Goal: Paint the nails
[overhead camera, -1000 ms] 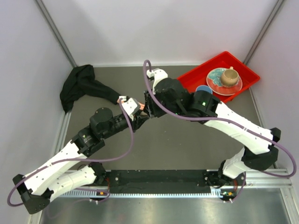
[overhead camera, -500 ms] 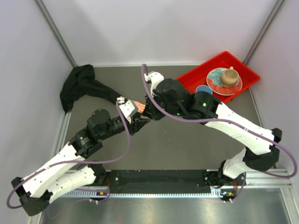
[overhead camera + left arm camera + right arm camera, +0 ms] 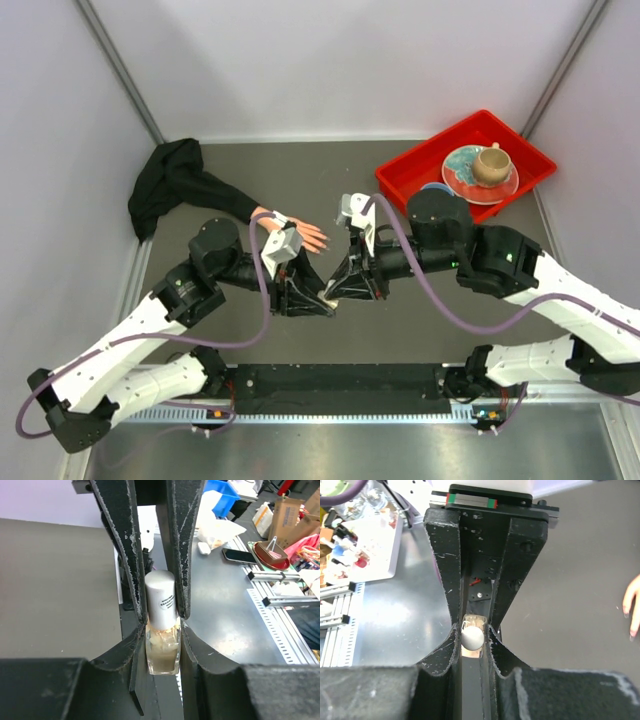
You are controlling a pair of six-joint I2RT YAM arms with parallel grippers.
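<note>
Nails tip the fingers of a pink-beige mannequin hand that lies flat on the grey table. They are too small in the overhead view to judge their colour or finish.

Left of the mannequin hand in the overhead view, its black sleeve trails back to a bunched heap by the wall. Just in front of the hand's fingertips and apart from them, the left gripper is clamped on the glass body of a small bottle of tan liquid. The left wrist view shows its fingers pressed against both sides of the glass.

A little right of the hand, the right gripper meets the left one head-on. Its jaws are closed on the bottle's white cap, which the right wrist view shows end-on between them.

Well to the right of the hand and farther back, a red tray holds a patterned saucer with a tan cup on it.
</note>
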